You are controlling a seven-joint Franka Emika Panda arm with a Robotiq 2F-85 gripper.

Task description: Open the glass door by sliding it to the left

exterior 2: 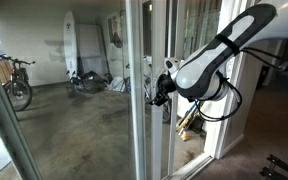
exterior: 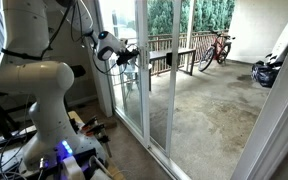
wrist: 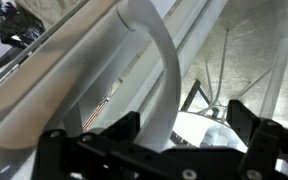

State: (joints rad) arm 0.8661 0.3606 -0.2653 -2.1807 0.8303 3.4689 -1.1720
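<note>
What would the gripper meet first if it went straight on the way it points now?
Probably the curved handle, which in the wrist view lies between the open fingers of the gripper; depth is unclear.

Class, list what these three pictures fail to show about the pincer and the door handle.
- Handle: in both exterior views, too small and hidden behind the pincer.
- Handle's lower end: wrist view, covered by the pincer's body.
- Finger contact with handle: wrist view, too blurred.
- Glass door top: cut off by both exterior views' upper edge.
</note>
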